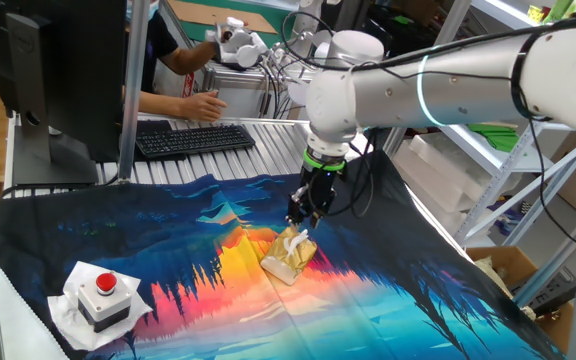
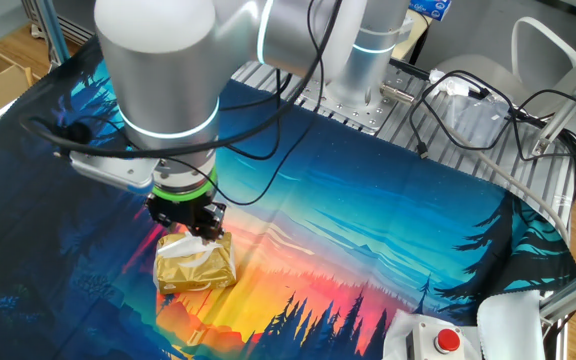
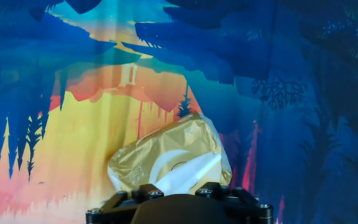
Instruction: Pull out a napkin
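Observation:
The tan-yellow tissue packet point(image 1: 290, 258) lies on the colourful cloth near the table's middle; it also shows in the other fixed view point(image 2: 196, 266) and in the hand view point(image 3: 160, 155). A white napkin point(image 3: 188, 172) sticks out of its top slot and runs up under the hand; in one fixed view the napkin point(image 1: 299, 239) rises from the packet to the fingers. My gripper point(image 1: 304, 222) hangs straight above the packet, its jaws partly open near the napkin's top edge. In the other fixed view the gripper point(image 2: 202, 230) is above the packet's top. The fingertips themselves are hidden in the hand view.
A grey box with a red button point(image 1: 101, 292) sits on a white pad at the cloth's front left corner, and shows in the other fixed view point(image 2: 446, 342). A keyboard point(image 1: 193, 138) and a person's hand lie behind the cloth. Cables point(image 2: 488, 100) lie on the metal rails.

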`<act>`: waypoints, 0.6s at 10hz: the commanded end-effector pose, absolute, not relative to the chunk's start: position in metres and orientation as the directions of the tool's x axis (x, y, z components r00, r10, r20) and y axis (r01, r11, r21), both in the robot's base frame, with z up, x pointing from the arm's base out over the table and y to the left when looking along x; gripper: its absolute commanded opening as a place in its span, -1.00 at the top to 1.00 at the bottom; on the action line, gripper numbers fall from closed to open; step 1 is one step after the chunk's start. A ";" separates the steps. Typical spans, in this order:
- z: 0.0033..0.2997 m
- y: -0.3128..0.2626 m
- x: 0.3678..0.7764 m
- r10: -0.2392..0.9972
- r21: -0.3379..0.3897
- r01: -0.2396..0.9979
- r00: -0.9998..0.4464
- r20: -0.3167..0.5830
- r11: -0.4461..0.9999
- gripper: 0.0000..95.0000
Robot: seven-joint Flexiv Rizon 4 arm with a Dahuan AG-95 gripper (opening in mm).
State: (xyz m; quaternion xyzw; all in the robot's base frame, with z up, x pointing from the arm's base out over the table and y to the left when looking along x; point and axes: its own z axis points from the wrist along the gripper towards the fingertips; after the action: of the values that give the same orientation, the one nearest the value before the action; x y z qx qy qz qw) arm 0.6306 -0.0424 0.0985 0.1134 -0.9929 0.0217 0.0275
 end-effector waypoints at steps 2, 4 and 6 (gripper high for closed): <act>0.090 -0.042 0.632 -0.217 -0.031 -0.219 -0.974 0.060 0.975 -0.60; 0.086 -0.042 0.632 -0.215 -0.027 -0.217 -0.975 0.060 0.976 -0.60; 0.079 -0.044 0.631 -0.222 -0.024 -0.224 -0.973 0.059 0.974 -0.60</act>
State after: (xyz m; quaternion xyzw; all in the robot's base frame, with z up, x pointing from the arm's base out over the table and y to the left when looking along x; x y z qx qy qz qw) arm 0.6313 -0.0440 0.0769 0.1137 -0.9931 0.0153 0.0258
